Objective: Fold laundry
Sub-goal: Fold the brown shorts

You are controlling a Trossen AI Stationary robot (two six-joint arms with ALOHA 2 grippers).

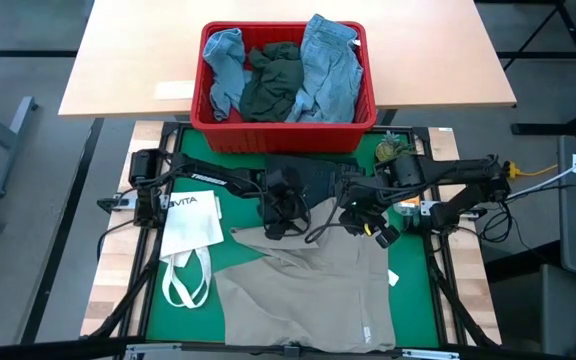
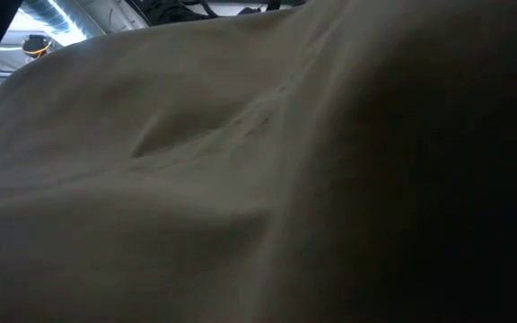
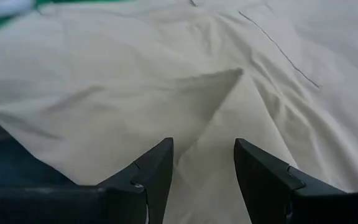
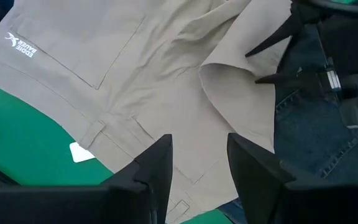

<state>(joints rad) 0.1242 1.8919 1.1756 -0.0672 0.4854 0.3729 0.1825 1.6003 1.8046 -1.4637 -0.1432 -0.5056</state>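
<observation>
On the green surface (image 1: 158, 305), nearest edge: one khaki trousers (image 1: 318, 290) spread flat, covering the low camera; one white tote bag (image 1: 190, 228) just beside them. Mid-mat, left claw (image 3: 202, 163) and right claw (image 4: 197, 158), both released, hover over khaki cloth, dark jeans (image 4: 316, 134) alongside. Farthest: one red basket (image 1: 288, 122) holding three garments, two blue, one dark green.
</observation>
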